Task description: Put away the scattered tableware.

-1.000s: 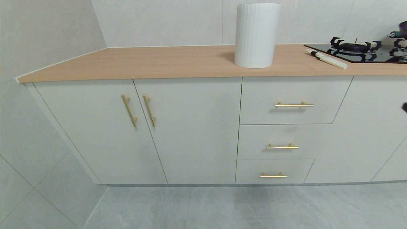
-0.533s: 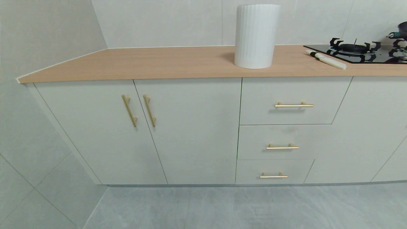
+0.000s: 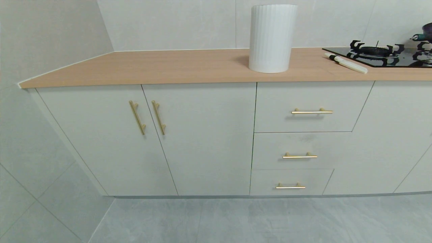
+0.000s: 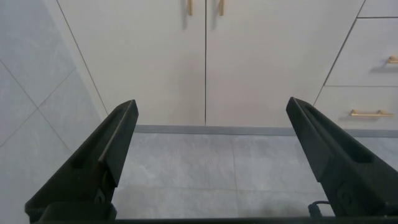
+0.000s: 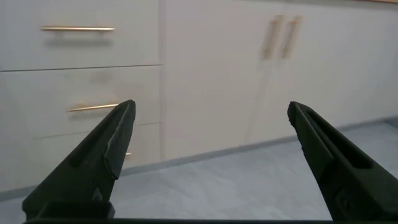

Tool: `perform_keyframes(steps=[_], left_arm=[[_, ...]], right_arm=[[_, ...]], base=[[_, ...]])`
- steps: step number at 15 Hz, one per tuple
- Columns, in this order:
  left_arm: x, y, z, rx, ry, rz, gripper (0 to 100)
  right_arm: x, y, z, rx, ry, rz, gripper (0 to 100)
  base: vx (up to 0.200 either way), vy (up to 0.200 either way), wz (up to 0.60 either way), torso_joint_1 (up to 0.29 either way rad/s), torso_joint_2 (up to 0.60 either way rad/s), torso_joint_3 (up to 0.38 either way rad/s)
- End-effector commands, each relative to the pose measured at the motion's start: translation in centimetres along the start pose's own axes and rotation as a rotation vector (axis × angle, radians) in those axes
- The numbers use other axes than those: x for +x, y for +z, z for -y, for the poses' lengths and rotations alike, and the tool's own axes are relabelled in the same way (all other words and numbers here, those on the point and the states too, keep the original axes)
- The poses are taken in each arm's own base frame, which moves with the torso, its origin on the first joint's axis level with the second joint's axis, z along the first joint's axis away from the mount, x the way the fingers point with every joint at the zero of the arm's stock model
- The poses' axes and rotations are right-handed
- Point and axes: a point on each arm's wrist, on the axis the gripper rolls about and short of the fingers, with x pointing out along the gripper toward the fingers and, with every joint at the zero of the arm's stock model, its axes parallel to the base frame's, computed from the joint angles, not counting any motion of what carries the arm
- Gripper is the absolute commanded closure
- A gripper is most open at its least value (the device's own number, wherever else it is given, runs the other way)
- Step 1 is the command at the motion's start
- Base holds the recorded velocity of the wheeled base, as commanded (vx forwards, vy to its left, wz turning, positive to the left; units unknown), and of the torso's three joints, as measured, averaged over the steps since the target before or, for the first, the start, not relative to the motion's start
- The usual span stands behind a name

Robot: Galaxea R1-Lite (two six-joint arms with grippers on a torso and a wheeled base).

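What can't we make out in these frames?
White canister contents: head view, its own wall hides them.
Drawer and cupboard insides: all views, shut fronts.
Pot: head view, cut off by the right edge.
Pale utensil by the hob: head view, too small to identify.

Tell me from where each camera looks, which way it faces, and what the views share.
Head view: on the robot's head, looking forward and down at the countertop with the white ribbed container and knife, above the cabinet front.
Left wrist view: on the left wrist, held low, facing the double doors' foot and the floor; the open left gripper frames it.
Right wrist view: on the right wrist, held low, facing the drawers; the open right gripper frames it.
Shared: all three show the doors' gold handles and the drawers.
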Motion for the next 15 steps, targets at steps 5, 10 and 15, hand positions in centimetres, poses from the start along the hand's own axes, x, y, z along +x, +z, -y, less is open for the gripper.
perform_keyframes(steps=[5,10,15], left_arm=[[0.0,0.0,0.0,0.0,0.001,0.0,0],[0.0,0.0,0.0,0.0,0.001,0.0,0],[0.0,0.0,0.0,0.0,0.001,0.0,0]], right_arm=[[0.7,-4.1,-1.4,0.091,0.27,-0.076,0],[0.7,-4.5,-1.5,0.088,0.296,-0.123,0],[0.7,-4.6,-1.5,0.099,0.291,-0.127,0]], base=[[0.0,0.0,0.0,0.0,0.0,0.0],[0.0,0.0,0.0,0.0,0.0,0.0],[0.0,0.0,0.0,0.0,0.0,0.0]])
